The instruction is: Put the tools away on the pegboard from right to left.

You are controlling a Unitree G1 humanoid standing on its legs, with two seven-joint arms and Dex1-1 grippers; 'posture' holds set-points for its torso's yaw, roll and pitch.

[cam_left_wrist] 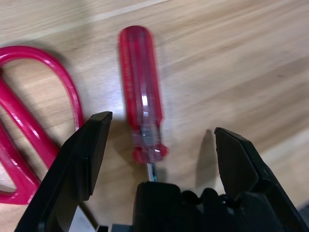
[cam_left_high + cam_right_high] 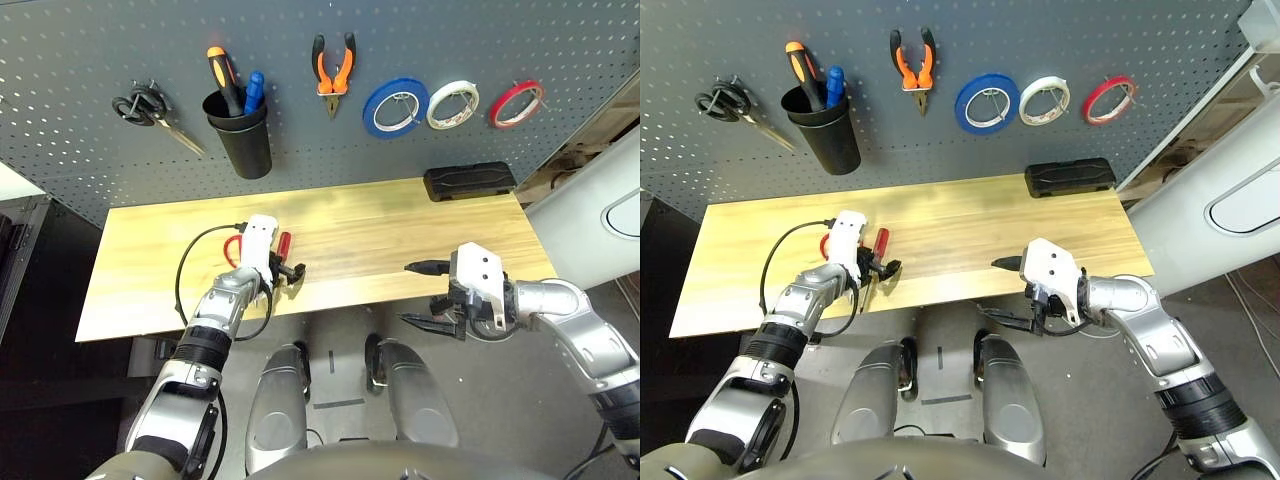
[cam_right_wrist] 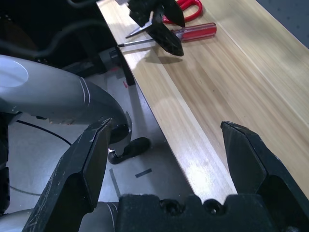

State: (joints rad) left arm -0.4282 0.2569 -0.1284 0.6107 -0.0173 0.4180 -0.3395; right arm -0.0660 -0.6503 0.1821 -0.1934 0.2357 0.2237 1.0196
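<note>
The red tape ring (image 2: 517, 104) and the orange-and-black pliers (image 2: 334, 70) hang on hooks of the dark grey pegboard (image 2: 420, 40). On the wooden table lie the red-handled screwdriver (image 1: 141, 106) and, just to its left, the red-handled scissors (image 1: 38, 121). My left gripper (image 1: 162, 124) hovers low over the screwdriver, open, one finger on either side of the handle's metal end. My right gripper (image 2: 422, 295) stands open beyond the table's front edge at the right, with nothing between its fingers.
Also on the pegboard are black-handled scissors (image 2: 150, 108), a black cup (image 2: 240, 135) holding an orange-and-black handle and a blue one, a blue tape roll (image 2: 396, 106) and a white tape roll (image 2: 452, 104). A black box (image 2: 470, 181) lies at the table's back right.
</note>
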